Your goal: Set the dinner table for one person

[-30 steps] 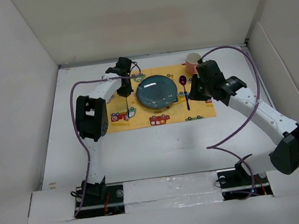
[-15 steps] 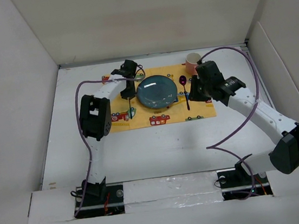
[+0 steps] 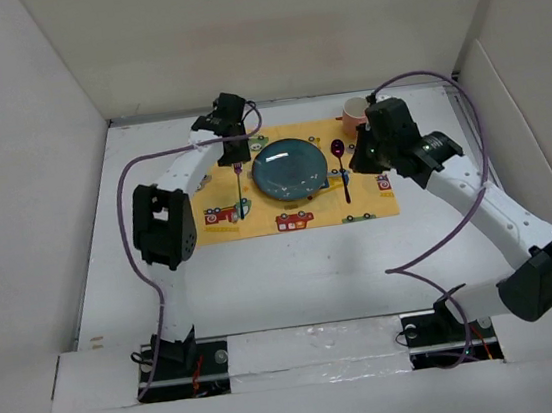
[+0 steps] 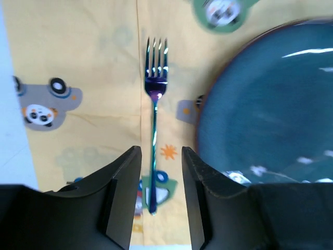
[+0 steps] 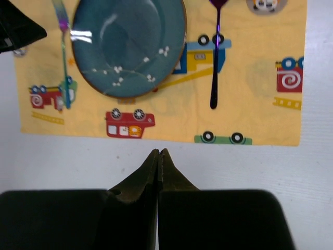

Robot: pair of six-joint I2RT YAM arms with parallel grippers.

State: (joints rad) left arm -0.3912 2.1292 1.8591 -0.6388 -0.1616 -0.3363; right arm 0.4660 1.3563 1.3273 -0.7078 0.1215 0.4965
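Nearest, the large plain white counter (image 3: 295, 275) with its white panel walls fills the overhead frame. The right claw (image 5: 157, 155) hangs over the right part of the yellow car-printed cloth mat (image 5: 250, 78), pinched fully closed on nothing.

Further in, the left claw (image 4: 160, 150) stands about half parted. Its jaws hang above the slim iridescent metal fork (image 4: 155, 88) without gripping it. The fork lies flat on the mat, just left of the round teal ceramic plate (image 4: 260, 104).

The step looks like letting the fork go. The claw should stay clear above it with its jaws apart, so that neither pad drags the handle out of line with the plate rim.

The left wrist view best shows the clear gap between fork and plate; from overhead the fork is only a thin line. The right wrist view shows the purple spoon (image 5: 215, 67) lying straight at the plate's right. Only the overhead shows the pink cup (image 3: 355, 111) at the mat's upper right corner.
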